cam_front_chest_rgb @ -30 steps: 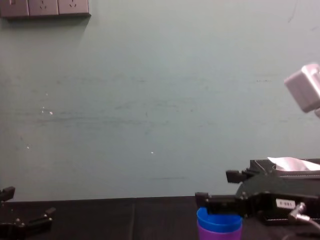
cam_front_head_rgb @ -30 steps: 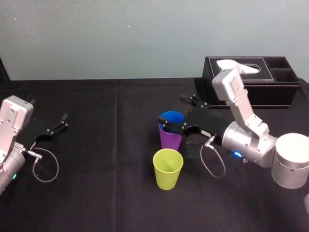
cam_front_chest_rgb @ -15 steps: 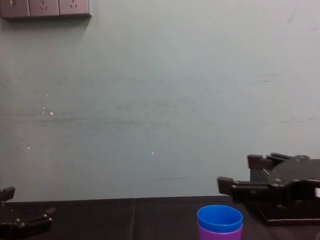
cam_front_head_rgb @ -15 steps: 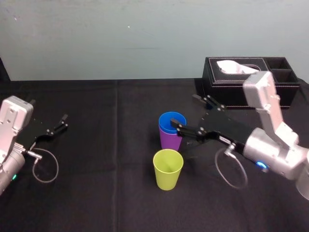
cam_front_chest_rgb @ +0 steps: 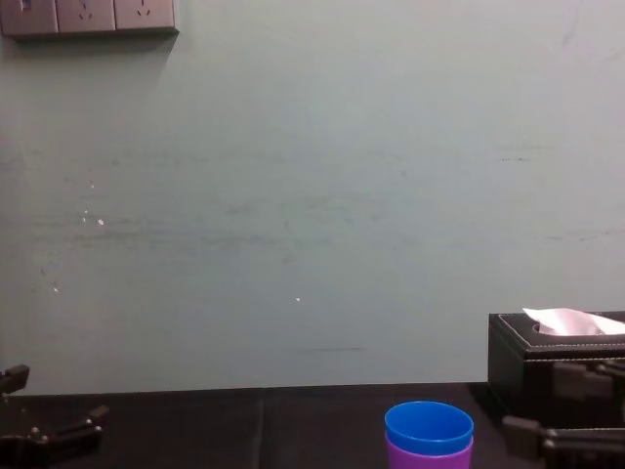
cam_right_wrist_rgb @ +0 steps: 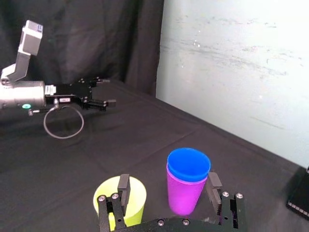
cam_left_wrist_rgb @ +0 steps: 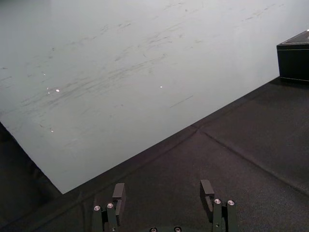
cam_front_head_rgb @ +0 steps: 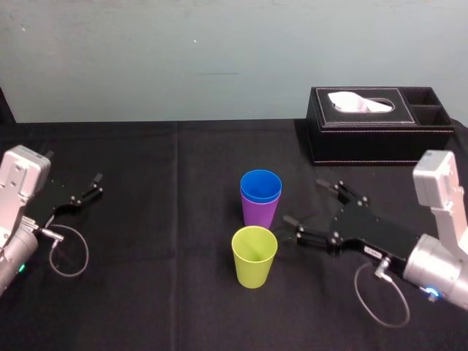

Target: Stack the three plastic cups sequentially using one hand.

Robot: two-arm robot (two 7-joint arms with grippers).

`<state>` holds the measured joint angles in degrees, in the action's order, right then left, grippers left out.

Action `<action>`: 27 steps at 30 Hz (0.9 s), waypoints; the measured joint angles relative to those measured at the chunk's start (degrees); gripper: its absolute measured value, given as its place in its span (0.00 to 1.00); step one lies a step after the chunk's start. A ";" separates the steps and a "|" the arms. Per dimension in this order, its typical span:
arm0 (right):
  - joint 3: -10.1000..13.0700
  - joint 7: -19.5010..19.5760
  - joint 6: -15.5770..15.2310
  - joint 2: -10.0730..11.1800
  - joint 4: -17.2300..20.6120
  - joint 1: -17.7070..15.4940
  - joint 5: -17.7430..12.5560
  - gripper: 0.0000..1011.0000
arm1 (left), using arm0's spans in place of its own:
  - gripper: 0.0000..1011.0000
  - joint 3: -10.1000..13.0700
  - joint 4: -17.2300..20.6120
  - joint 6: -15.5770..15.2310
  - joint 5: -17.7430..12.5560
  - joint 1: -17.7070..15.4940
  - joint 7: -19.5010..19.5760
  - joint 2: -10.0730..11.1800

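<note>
I'm looking down on a table (cam_front_head_rgb: 146,307) covered in a black cloth (cam_front_head_rgb: 110,241), with a fold line running from its back edge towards me. Behind it stands a pale green wall (cam_front_head_rgb: 183,58), scuffed in places; from the chest camera I can see a row of sockets (cam_front_chest_rgb: 88,17) high on the wall at the left. My right wrist camera also picks up a dark curtain (cam_right_wrist_rgb: 96,38) hanging beside the wall. Near the middle of the table the blue cup (cam_front_head_rgb: 261,185) sits nested inside the purple cup (cam_front_head_rgb: 259,213), both upright. The yellow-green cup (cam_front_head_rgb: 254,256) stands alone just in front of them, mouth up. My right tool (cam_front_head_rgb: 303,201) is just to the right of the cups, low over the cloth and pointing at them. Its fingers are spread wide with nothing between them, and they touch neither the pair nor the single cup. My left tool (cam_front_head_rgb: 96,183) is parked well off at the left edge of the table, fingers apart and empty. A black tissue box (cam_front_head_rgb: 380,135) sits at the back right, with a white tissue (cam_front_head_rgb: 358,101) poking out.
</note>
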<state>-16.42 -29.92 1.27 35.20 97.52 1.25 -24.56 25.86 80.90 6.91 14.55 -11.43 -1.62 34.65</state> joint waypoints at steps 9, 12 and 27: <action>0.18 -0.91 1.30 1.25 -0.61 -2.59 -1.20 0.99 | 1.00 0.00 0.00 0.00 0.00 0.00 0.00 0.00; -0.09 -1.56 1.69 1.60 -1.00 -2.96 -1.48 0.99 | 1.00 0.00 0.00 0.00 0.00 0.00 0.00 0.00; -2.54 -2.17 3.08 1.59 -3.21 -3.11 0.86 0.99 | 1.00 0.00 0.00 0.00 0.00 0.00 0.00 0.00</action>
<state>-18.96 -32.09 4.35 36.79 94.31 -1.85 -23.70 25.86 80.90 6.90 14.55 -11.43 -1.62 34.65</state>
